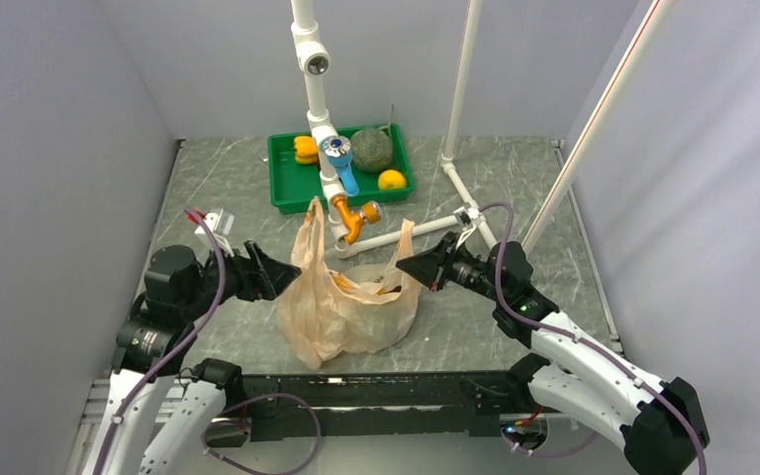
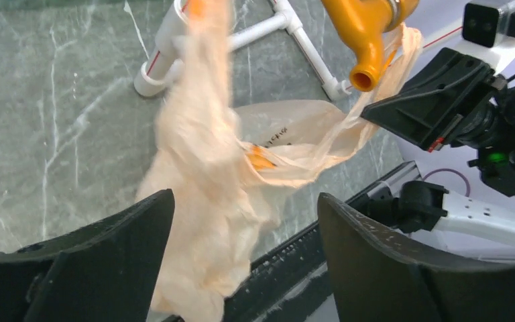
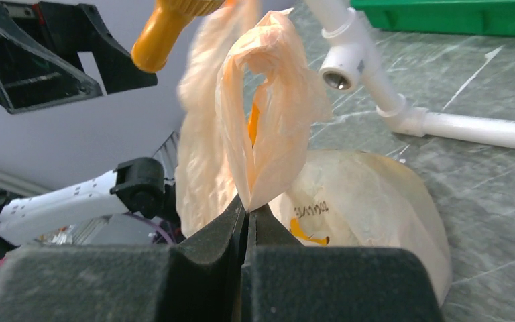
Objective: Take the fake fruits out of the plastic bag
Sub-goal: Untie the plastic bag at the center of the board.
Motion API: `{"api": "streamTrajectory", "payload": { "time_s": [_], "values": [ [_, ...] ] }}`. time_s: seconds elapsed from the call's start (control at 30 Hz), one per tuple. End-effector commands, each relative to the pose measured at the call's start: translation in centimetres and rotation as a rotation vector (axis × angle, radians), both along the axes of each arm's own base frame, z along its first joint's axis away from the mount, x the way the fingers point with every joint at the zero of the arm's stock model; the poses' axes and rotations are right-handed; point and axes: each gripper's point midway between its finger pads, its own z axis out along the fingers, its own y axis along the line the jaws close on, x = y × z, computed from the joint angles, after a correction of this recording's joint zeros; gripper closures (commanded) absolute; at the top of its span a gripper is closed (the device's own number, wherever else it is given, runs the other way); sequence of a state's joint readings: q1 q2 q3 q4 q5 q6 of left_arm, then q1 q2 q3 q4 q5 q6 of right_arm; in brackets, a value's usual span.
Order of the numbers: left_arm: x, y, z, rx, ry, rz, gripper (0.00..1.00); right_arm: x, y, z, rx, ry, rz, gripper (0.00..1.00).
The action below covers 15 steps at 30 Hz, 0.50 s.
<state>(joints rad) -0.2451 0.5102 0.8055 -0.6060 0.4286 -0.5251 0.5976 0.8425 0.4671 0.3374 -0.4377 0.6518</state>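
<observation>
Opening stage. Plastic bag (image 1: 341,312) slumped mid-worktop (image 1: 228,188). Right gripper (image 3: 247,209) pinched tight on one handle loop (image 3: 275,100); left gripper (image 2: 245,201) spread, empty (fruits hidden inside). Next, likely: take the opposite side and part the mouth.

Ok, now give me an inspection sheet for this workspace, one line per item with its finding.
Surface: grey marbled table, no spills seen.
Job's things: plastic bag slumped mid-table with both handles standing up; fruits in it cannot be made out.
Clutter: green tray at the far side, holding a pepper, a melon and a round yellow fruit.
Grippers: left gripper open beside the bag; right gripper shut on a bag handle.
Cables: purple cable along each arm, none across the bag.
Surroundings: grey walls; white pipe frame with an orange tap above the bag.
</observation>
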Motion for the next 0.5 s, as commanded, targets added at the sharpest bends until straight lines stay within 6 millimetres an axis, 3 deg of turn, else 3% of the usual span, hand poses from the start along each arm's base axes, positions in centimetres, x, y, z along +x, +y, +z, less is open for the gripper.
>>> {"api": "streamTrajectory", "payload": {
  "time_s": [0.0,0.07,0.13,0.23,0.37,0.47],
  "values": [
    [-2.8,0.4,1.5,-0.026,0.129,0.01,0.09,-0.9,0.9,1.3,0.009,-0.078,0.064,1.0],
    [-3.5,0.2,2.1,-0.041,0.178,0.0,0.01,-0.8,1.0,1.1,-0.002,-0.08,0.06,1.0],
    [-3.9,0.2,2.9,-0.048,0.205,0.005,0.01,-0.4,1.0,1.2,-0.014,-0.086,0.042,1.0],
    [-2.9,1.0,3.5,0.0,0.202,0.056,0.01,-0.1,1.2,1.2,-0.025,-0.081,0.03,1.0],
    [-0.1,2.3,2.7,0.098,0.257,0.143,0.14,-0.2,1.4,1.4,-0.022,-0.083,0.035,1.0],
    [2.0,1.4,2.3,0.108,0.272,0.145,0.24,-0.3,1.5,1.4,-0.033,-0.081,0.038,1.0]
  ]
}}
